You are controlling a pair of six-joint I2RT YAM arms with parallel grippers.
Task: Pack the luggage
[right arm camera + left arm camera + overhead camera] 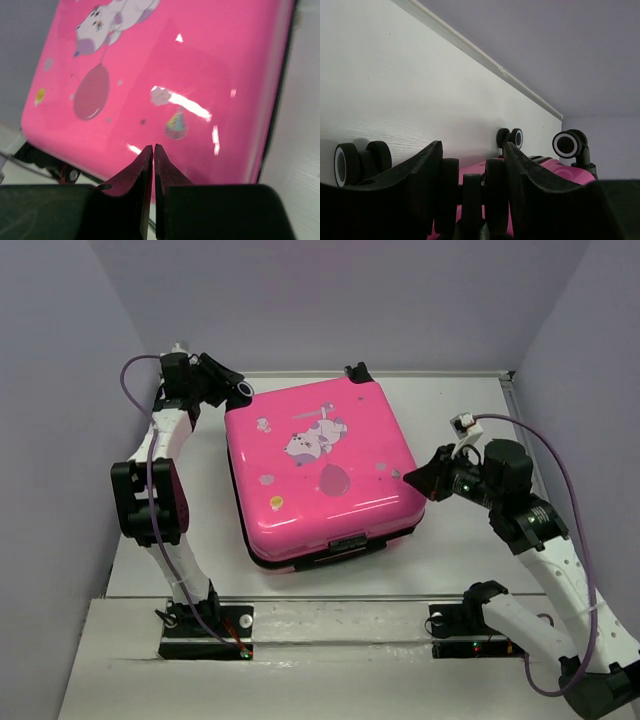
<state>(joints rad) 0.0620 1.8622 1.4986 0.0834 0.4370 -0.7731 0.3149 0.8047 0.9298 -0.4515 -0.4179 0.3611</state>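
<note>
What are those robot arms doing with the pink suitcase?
They are working on a closed pink suitcase that lies flat on the white table. At its far left corner, the left tool seems to be clamped around one caster wheel. The right tool has its fingers pinched together with nothing between them, and it points at the shiny lid near the suitcase's right edge. No clothes or other things to pack are in view.

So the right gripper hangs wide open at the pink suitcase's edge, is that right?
Not quite. The right gripper is shut, its jaws pressed together with nothing between them, as the right wrist view shows. It does hang at the pink suitcase's edge.
</note>
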